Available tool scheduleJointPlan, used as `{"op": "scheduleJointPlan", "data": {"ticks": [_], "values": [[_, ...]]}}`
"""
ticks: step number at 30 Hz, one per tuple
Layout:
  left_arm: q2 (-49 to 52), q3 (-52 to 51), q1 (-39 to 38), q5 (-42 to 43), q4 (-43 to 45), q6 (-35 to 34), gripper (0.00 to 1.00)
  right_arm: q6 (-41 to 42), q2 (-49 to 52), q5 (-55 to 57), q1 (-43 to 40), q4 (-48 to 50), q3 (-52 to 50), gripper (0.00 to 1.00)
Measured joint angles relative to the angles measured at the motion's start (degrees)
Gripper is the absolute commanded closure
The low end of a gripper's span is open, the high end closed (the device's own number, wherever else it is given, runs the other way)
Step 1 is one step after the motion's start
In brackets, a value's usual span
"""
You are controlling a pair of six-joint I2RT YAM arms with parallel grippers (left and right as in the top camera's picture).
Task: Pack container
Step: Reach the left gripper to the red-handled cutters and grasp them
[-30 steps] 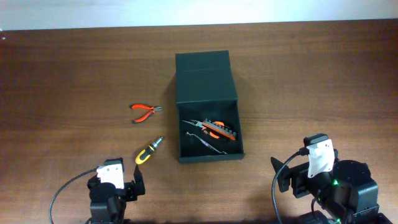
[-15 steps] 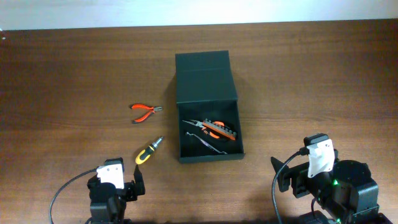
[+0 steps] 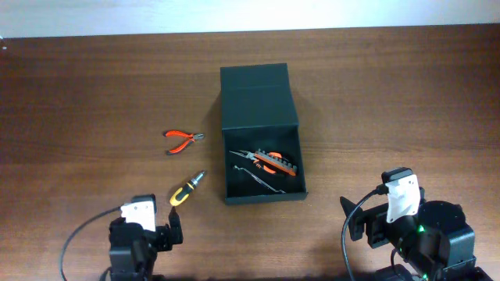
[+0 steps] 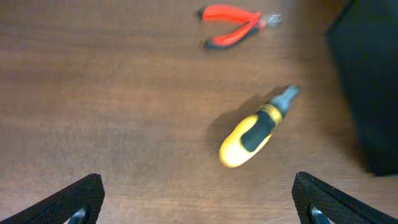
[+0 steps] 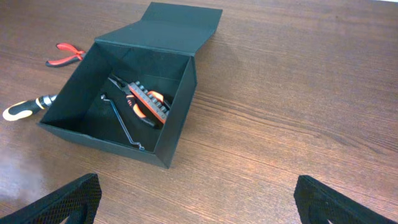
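matt dark container [image 3: 258, 97] on wood-grain table [image 3: 94, 94]; screwdriver [image 4: 252, 134] w/ glossy yellow plastic handle, metal tip.

i count one container [image 3: 258, 97], one yellow screwdriver [image 3: 186, 190], one hooked rod [image 3: 262, 179], one ridged orange strip [image 3: 283, 166], two orange pliers: loose pair [image 3: 182, 140], boxed pair [image 3: 248, 158].

left wrist | container [image 4: 367, 93] cut by right edge, blurred | left tool [image 4: 198, 200] fingers cut by bottom edge

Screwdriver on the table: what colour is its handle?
Yellow with black grip patches; the screwdriver shows best in the left wrist view.
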Motion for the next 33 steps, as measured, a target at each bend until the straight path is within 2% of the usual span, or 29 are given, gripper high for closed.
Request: {"op": "scheduleJointPlan", "data": {"ticks": [10, 15, 20, 33], "values": [[24.76, 25.97, 0.00, 9.84, 0.48, -0.15, 0.01, 0.00, 0.00, 0.00, 0.00, 0.07, -0.09, 0.01], [38.01, 35.39, 0.00, 11.78, 2.54, -4.35, 0.01, 0.00, 0.00, 0.00, 0.00, 0.07, -0.09, 0.01], [50.62, 39.56, 0.00, 8.33, 5.49, -16.33, 0.01, 0.00, 0.00, 0.00, 0.00, 0.07, -0.09, 0.01], [74.71, 39.80, 0.02, 3.41, 11.98, -50.27, 0.01, 0.07, 0.00, 0.00, 0.00, 0.04, -0.09, 0.01]]}}
